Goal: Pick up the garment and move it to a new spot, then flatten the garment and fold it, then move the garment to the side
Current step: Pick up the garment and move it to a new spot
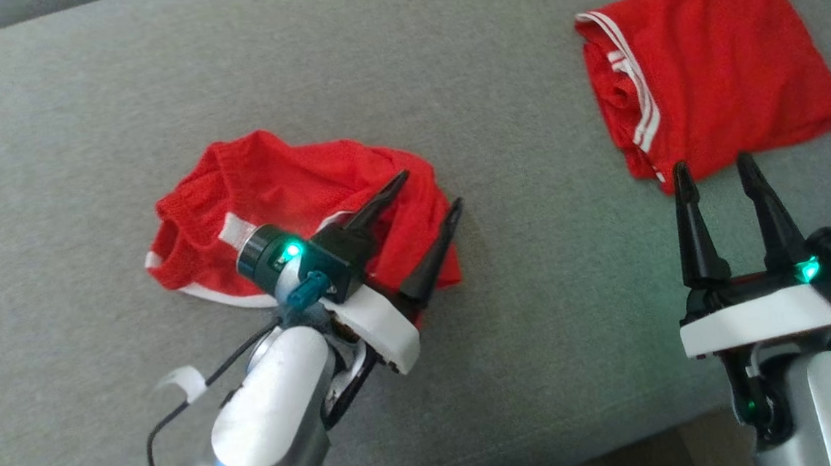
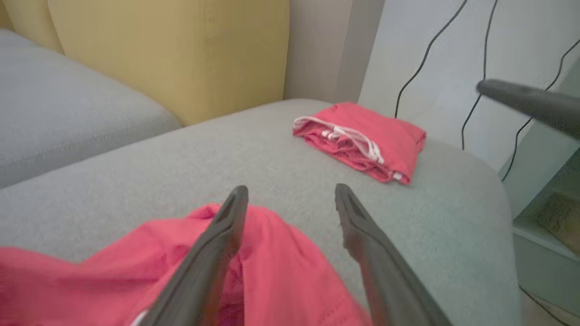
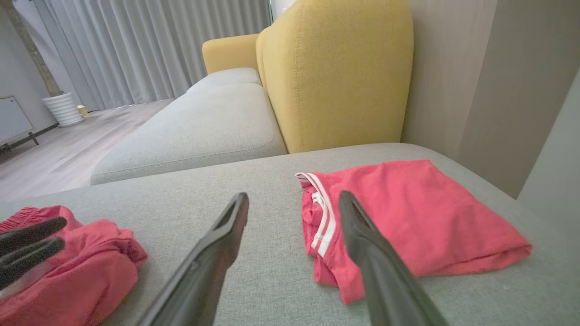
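The garment (image 1: 273, 177) lies crumpled, left of centre on the sofa cushion (image 1: 447, 55). The left hand (image 1: 431, 188) is above it, spread apart and empty; the right hand (image 1: 712, 163) is likewise apart (a folded garment (image 1: 726, 72) lies far right). Flattening, folding and the side move appear to remain.

The left gripper (image 1: 431, 189) and right gripper (image 1: 712, 163) are each formed of two long tapered black fingers (image 1: 693, 235) on a white plate (image 1: 374, 323), carried by silver forearms (image 1: 274, 411), with green lights (image 1: 291, 253), teal connectors (image 1: 307, 288) and a thin black cable (image 1: 151, 456).
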